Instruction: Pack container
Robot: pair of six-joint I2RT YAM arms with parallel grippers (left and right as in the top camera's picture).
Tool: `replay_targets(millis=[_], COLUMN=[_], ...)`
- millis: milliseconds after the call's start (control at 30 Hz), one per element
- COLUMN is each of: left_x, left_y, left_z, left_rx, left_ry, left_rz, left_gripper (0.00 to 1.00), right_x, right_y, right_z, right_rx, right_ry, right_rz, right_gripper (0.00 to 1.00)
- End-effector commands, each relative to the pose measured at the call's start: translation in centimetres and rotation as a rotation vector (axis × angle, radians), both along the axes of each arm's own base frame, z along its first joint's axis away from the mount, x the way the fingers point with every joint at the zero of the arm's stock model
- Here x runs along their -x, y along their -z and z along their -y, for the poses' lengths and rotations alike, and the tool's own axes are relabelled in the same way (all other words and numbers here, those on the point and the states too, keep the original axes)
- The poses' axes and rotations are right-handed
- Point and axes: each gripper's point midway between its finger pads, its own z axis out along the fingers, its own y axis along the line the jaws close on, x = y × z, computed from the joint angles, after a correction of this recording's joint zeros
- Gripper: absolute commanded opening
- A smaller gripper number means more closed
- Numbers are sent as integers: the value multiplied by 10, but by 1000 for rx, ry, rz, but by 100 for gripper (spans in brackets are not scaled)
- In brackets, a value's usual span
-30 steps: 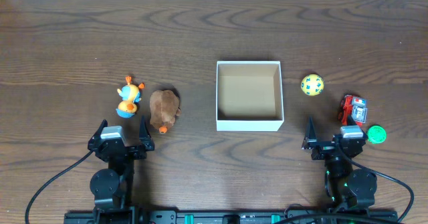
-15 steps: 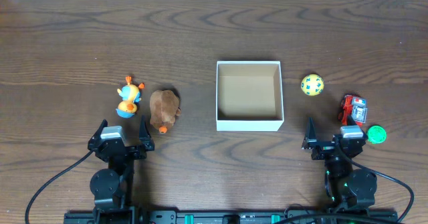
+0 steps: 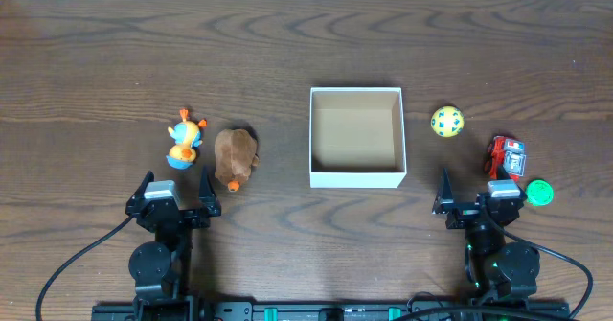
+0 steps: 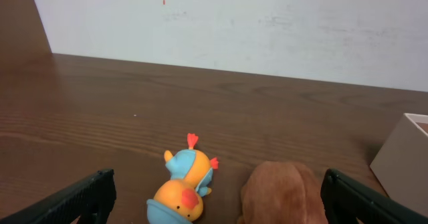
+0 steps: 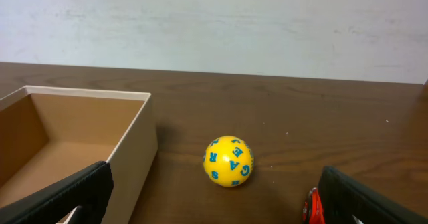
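Observation:
The container (image 3: 355, 175), a square open-top box, white outside and brown inside, stands mid-table and holds nothing; it also shows in the right wrist view (image 5: 137, 144). Left of it lie an orange-and-blue duck toy (image 3: 184, 140) and a brown plush toy (image 3: 236, 157), both also in the left wrist view, the duck (image 4: 184, 186) beside the plush (image 4: 284, 194). Right of the box are a yellow lettered ball (image 3: 446, 122), also in the right wrist view (image 5: 229, 160), a red toy car (image 3: 506, 157) and a green disc (image 3: 540, 193). My left gripper (image 3: 177, 194) and right gripper (image 3: 475, 193) are open and empty near the front edge.
The dark wooden table (image 3: 115, 53) runs back to a white wall (image 4: 267, 23). Cables trail from both grippers at the front edge.

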Motion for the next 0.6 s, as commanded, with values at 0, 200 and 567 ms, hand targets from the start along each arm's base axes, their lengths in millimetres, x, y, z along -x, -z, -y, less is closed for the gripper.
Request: replay_targets(millis=[0,200,567], left_x=[1,1,1], left_y=[15,15,15], left_z=[2,2,2], left_rx=[-9,-9,-9], left_ry=[12,12,13], left_rz=[-51,-51,-50], left_gripper=[98,98,98], right_x=[0,0,0], right_y=[0,0,2], right_z=[2,0,-3], right_rx=[-18,-19,-109], right_ry=[7,-4,-10], right_rz=[-1,0,-16], right_gripper=[99,99,99])
